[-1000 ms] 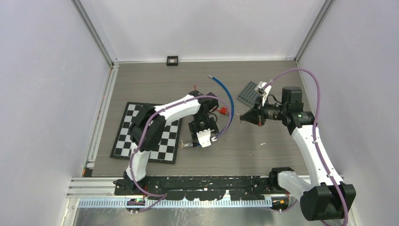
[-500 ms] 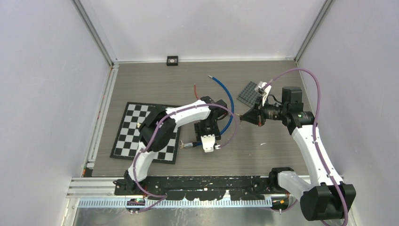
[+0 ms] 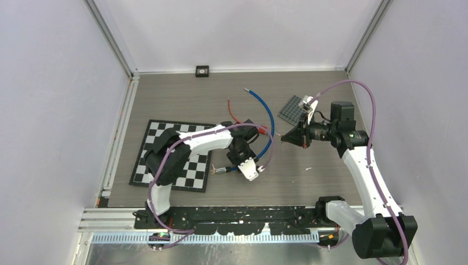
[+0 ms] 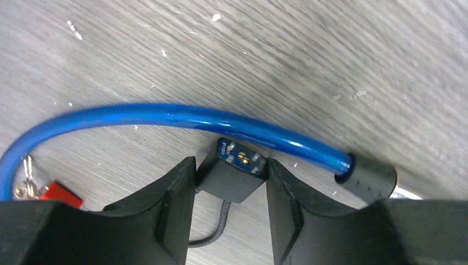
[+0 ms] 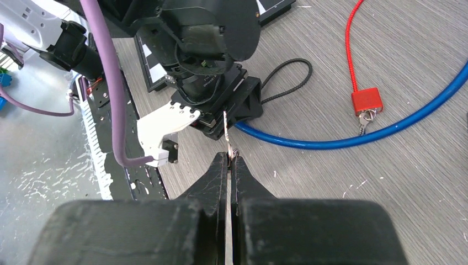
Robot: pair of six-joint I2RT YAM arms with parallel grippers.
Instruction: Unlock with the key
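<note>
One second on, from above: twisted at the wrist, bringing the left gripper (image 3: 248, 168) low beside the near end of the blue cable (image 3: 269, 118), off the corner of the checkerboard mat (image 3: 143, 165); uncovered more of the red cord (image 3: 232, 107) behind; kept the right gripper (image 3: 284, 138) exactly where it was, poised just to the right. Through the left wrist camera: narrowed to roughly half width around the black lock body (image 4: 232, 172), on the table just beside the cable, keyhole face turned to the lens; fingers (image 4: 171, 215) on both sides, seemingly touching its corners, though cannot tell whether truly clamped. Points to a lock about to be steadied, not yet opened. Through the right wrist camera: pinched tight on the key (image 5: 227, 128), blade aimed at the lock yet short of the keyhole; passed over the red padlock (image 5: 367, 101), apart beside the cable. Probably next: reopening the left gripper and closing it again, then lining blade with slot.
</note>
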